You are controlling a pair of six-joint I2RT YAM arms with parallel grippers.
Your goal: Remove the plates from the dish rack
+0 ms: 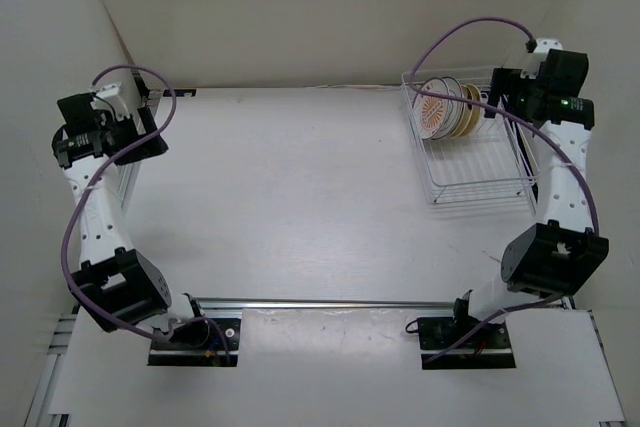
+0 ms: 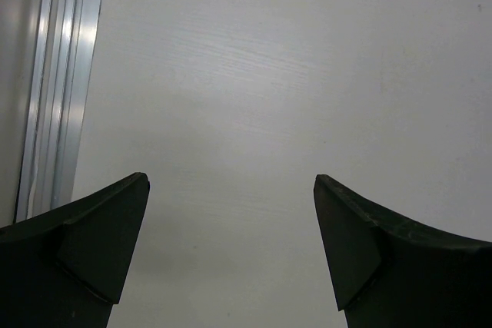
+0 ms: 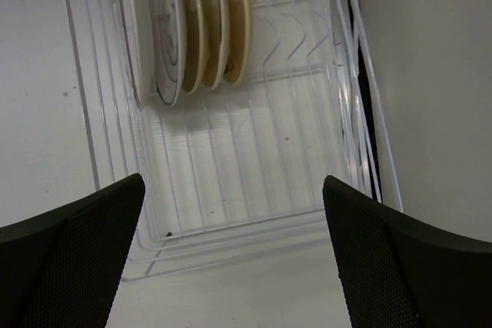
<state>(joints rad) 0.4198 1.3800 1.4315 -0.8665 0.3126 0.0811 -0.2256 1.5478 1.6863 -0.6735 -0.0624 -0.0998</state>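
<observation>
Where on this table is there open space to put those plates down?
The widest bare patch is the middle of the table, between the left arm and the dish rack. The rack's near half is also free. It is crowded at the rack's far end, where the plates stand packed on edge.

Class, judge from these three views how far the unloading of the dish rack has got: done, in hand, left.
Done: nothing. The plates all stand upright in the dish rack, and none lies on the table. In hand: the right gripper hangs open at the rack, holding nothing. The left gripper is open above bare table. Left: lifting out every plate.
</observation>
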